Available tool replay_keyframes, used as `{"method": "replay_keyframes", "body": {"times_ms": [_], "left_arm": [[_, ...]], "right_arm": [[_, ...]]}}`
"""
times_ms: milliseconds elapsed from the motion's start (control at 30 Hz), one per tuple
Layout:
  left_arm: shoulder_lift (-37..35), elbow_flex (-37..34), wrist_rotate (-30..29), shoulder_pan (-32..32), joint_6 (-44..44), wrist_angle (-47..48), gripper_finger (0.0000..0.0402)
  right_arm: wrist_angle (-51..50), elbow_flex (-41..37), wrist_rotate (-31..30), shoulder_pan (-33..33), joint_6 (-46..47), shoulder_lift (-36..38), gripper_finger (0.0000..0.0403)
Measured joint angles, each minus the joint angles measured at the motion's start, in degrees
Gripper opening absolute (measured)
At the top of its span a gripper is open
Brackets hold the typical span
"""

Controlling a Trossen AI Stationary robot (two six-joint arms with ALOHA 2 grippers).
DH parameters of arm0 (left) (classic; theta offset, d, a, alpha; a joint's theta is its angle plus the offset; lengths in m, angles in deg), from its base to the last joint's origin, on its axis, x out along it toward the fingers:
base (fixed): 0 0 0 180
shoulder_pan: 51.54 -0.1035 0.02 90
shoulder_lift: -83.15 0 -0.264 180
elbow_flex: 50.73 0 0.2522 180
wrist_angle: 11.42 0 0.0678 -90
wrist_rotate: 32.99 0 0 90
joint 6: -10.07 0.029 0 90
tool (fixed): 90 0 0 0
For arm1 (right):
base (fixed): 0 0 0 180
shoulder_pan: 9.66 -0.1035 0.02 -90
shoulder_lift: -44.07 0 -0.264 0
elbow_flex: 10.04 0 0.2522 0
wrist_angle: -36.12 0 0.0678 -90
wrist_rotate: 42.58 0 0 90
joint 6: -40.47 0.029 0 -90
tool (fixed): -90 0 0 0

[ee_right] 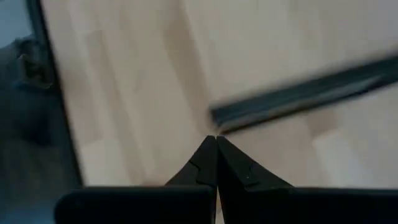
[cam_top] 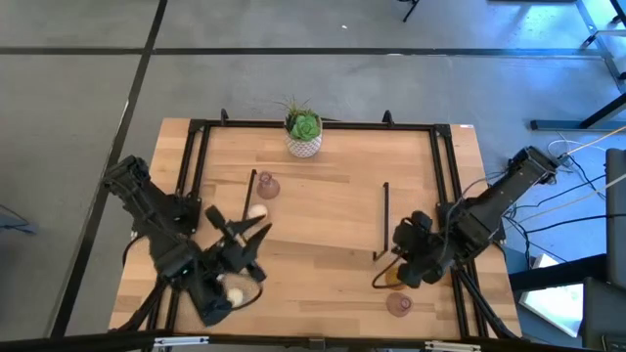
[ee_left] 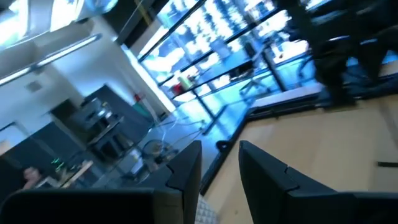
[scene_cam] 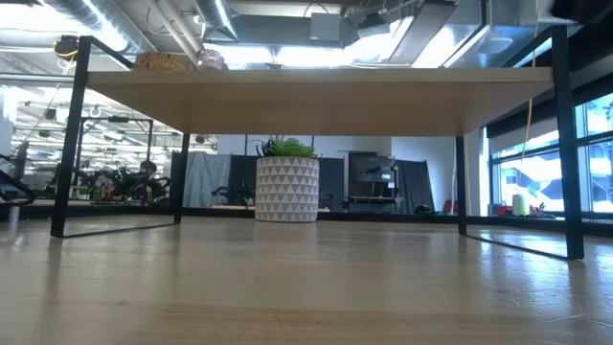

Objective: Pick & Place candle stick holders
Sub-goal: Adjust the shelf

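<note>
On the wooden top, a dusty-pink holder (cam_top: pixel 266 186) and a cream-white holder (cam_top: pixel 256 210) stand at the left middle. An amber holder (cam_top: pixel 394 276) and a second pink one (cam_top: pixel 398 304) stand near the front right. My left gripper (cam_top: pixel 252 284) (ee_left: pixel 221 152) is over the front left, pointing level toward the right, with nothing between its fingers. My right gripper (cam_top: pixel 401 256) (ee_right: pixel 216 138) is shut on nothing. It slants down over bare wood just beyond the amber holder. My left gripper has nothing between its two fingers; the pale patterned bit (ee_left: pixel 202 213) in the wrist view is the plant pot beyond them. The fingers lie level and point toward the table's right side.
A white patterned pot with a green plant (cam_top: pixel 304 137) (scene_cam: pixel 286 189) stands at the far middle. The black legs of a raised wooden shelf stand on the table, and a black frame (cam_top: pixel 323 124) runs round it. Bare wood lies in the centre.
</note>
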Motion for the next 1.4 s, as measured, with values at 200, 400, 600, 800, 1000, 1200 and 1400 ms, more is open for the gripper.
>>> {"method": "replay_keyframes", "body": {"times_ms": [200,400,600,800,1000,1200,1400], "left_arm": [[-0.18,0.04,0.1,-6.82,1.33,-2.68,0.0102],[-0.22,-2.24,24.45,-12.06,10.57,-4.43,0.0102],[-0.08,-8.48,50.1,-13.39,32.8,-21.56,0.0102],[-0.22,-9.01,61.84,-11.65,44.89,-30.2,0.0102],[-0.22,-9.01,62.54,-9.44,49.7,-31.6,0.0102],[-0.22,-9.01,62.53,-9.09,52.65,-34.48,0.0102],[-0.22,-9.01,63.5,-9.59,52.65,-35.2,0.0102]], "right_arm": [[-6.18,0.0,6.2,-4.26,14.99,0.0,0.0],[-16.88,-0.21,8.46,-9.65,34.73,0.0,0.0],[-16.29,-1.84,8.6,-14.76,47.91,-0.1,0.0011],[-9.1,-1.9,10.21,-17.39,45.27,-2.67,0.0024],[3.72,-1.94,10.38,-18.29,25.61,-8.05,0.0028],[11.56,-1.95,10.48,-18.11,15.69,-12.14,0.0028],[12.59,-1.33,14.55,-17.37,14.78,-12.5,0.0028]]}}
